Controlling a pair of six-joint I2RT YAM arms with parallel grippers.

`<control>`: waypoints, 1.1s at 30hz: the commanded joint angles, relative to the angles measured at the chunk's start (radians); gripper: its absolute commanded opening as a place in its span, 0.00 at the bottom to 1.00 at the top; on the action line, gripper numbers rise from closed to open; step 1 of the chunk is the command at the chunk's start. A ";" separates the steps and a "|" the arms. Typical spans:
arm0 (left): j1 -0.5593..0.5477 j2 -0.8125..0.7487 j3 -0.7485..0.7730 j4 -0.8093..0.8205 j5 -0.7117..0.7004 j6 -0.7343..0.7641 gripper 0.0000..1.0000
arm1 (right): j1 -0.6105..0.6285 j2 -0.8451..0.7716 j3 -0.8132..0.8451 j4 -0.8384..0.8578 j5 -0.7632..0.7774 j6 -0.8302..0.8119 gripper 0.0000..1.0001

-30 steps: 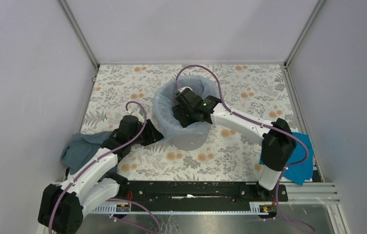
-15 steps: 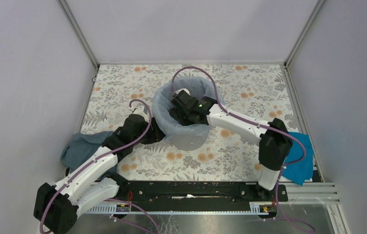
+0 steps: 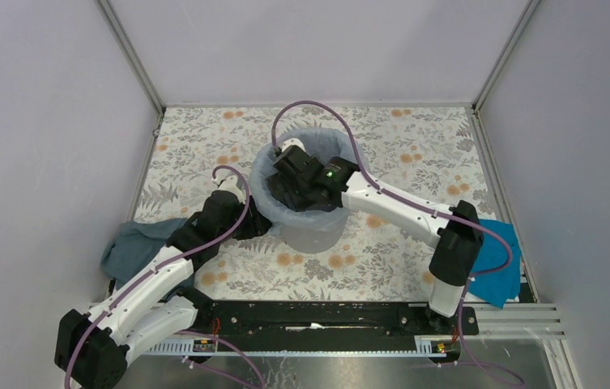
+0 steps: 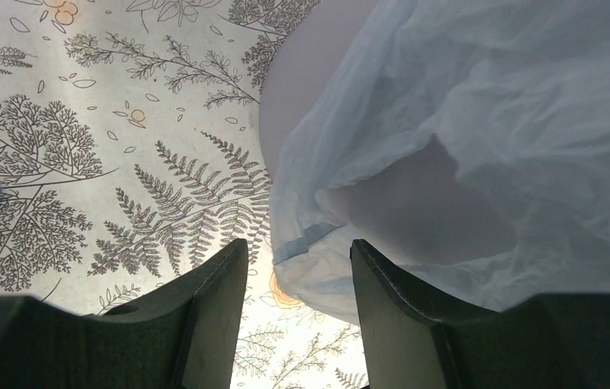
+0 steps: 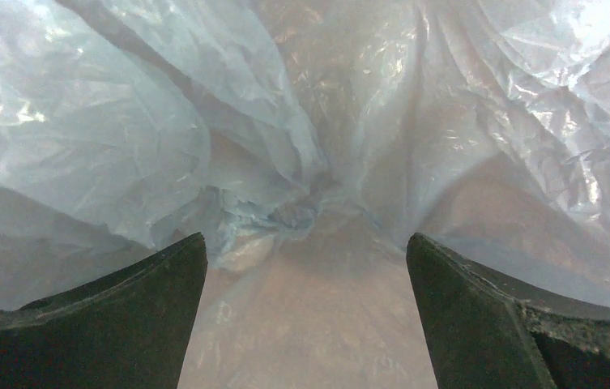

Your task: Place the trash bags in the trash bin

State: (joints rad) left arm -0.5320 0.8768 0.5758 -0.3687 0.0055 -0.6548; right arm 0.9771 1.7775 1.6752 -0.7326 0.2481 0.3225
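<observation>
On the floral counter (image 3: 204, 138) the trash bin (image 3: 311, 235) stands upright. The trash bag (image 3: 262, 182) lines it, with its edge folded over the rim. The right gripper (image 5: 305, 239) is inside the bin, jaws apart. The left gripper (image 4: 299, 247) has its jaws apart at the bag's outer hem.

One round light-grey trash bin (image 3: 311, 235) is standing on one floral-patterned table (image 3: 423, 138), and one thin pale-blue trash bag (image 3: 262, 174) is showing with it. Two cloths are lying in view: one dark teal-grey cloth (image 3: 133, 247) and one bright blue cloth (image 3: 500, 271). Two white-and-black robot arms are appearing, one left arm (image 3: 151, 279) and one right arm (image 3: 390, 203). They are carrying two purple cables (image 3: 311, 104) and two two-finger grippers, one left gripper (image 4: 297, 255) and one right gripper (image 5: 305, 243).
</observation>
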 commanded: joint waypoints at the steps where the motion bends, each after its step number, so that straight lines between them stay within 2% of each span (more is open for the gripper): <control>1: -0.005 -0.026 0.017 0.025 0.016 0.011 0.55 | 0.031 -0.022 0.038 -0.039 0.145 -0.017 0.99; 10: -0.005 0.007 0.009 0.045 0.024 0.018 0.56 | 0.029 -0.200 0.023 -0.037 0.081 -0.087 1.00; 15: -0.005 -0.009 0.022 0.024 0.021 0.027 0.62 | 0.029 -0.296 -0.008 -0.034 0.076 -0.094 1.00; 19: -0.005 -0.047 0.022 0.004 0.014 0.027 0.67 | 0.029 -0.407 -0.055 0.035 -0.006 -0.084 1.00; 21: -0.005 -0.063 0.031 -0.015 0.010 0.025 0.71 | 0.029 -0.440 -0.064 0.033 -0.015 -0.072 0.94; 24: -0.004 -0.096 0.054 -0.053 0.006 0.022 0.76 | 0.028 -0.498 -0.092 -0.022 0.054 -0.058 0.80; 27: -0.005 -0.140 0.072 -0.084 0.010 -0.001 0.77 | 0.028 -0.556 -0.130 -0.067 0.072 -0.049 0.72; 31: -0.005 -0.217 0.060 -0.120 0.051 -0.059 0.81 | 0.029 -0.659 -0.250 0.003 0.043 -0.019 0.66; 33: -0.005 -0.256 0.063 -0.136 0.072 -0.092 0.81 | 0.029 -0.709 -0.362 0.079 0.045 0.007 0.60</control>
State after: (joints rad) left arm -0.5320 0.6876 0.5945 -0.4770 0.0307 -0.6804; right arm 1.0054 1.1519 1.4521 -0.7509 0.2867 0.2783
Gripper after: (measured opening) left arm 0.809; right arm 0.646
